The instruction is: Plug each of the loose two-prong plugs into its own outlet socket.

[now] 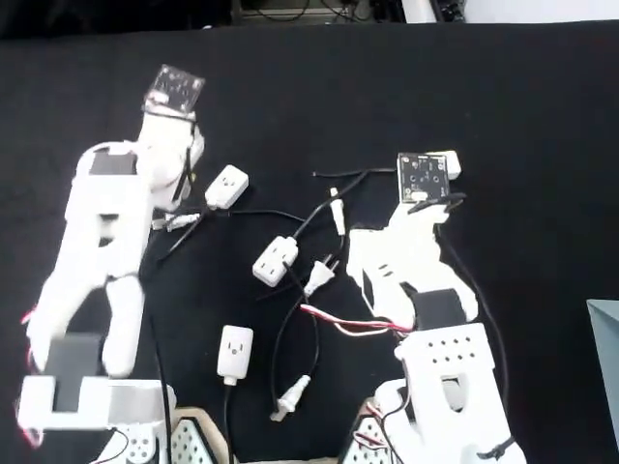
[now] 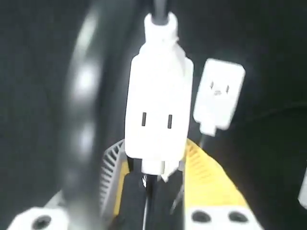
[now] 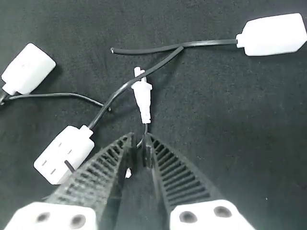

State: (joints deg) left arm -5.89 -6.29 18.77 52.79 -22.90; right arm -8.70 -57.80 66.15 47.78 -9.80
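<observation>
Black matte cloth covers the tabletop (image 1: pixel 542 116). All task parts are glossy white moulded plastic on thin black cord.

Sockets: five rounded rectangular blocks, four lying flat and one held by the left end effector.
- upper-left socket (image 1: pixel 227 186)
- middle socket (image 1: pixel 276 259), narrow slots visible on its top face in the right wrist view
- lower socket (image 1: pixel 235 350)
- far socket (image 1: pixel 448 163), partly behind the right arm's camera board (image 1: pixel 423 179)

Plugs: more than three slim, tapered bodies, one seated in the held socket.
- upper plug (image 1: pixel 336 211), lengthwise near the tabletop's middle, prongs pointing away from the right arm
- centre plug (image 1: pixel 319 275), just right of the middle socket and apart from it
- lower plug (image 1: pixel 290 396), near the front edge, right of the lower socket

Right end effector (image 3: pixel 138 146): ribbed dark lattice fingers pressed almost together, above the thin cord directly behind the upper plug. The plug body lies just beyond the tips.

Left end effector (image 1: pixel 178 221): low over the cloth, near the upper-left socket and to its left. In the left wrist view a two-slot block (image 2: pixel 157 112) is held between its fingers, with black cord leaving its far end. Beside that is a smaller three-hole block (image 2: pixel 218 96). I cannot tell which of the other four sockets that is

Thin red and white leads (image 1: pixel 338 324) trail from the right arm across the cloth
</observation>
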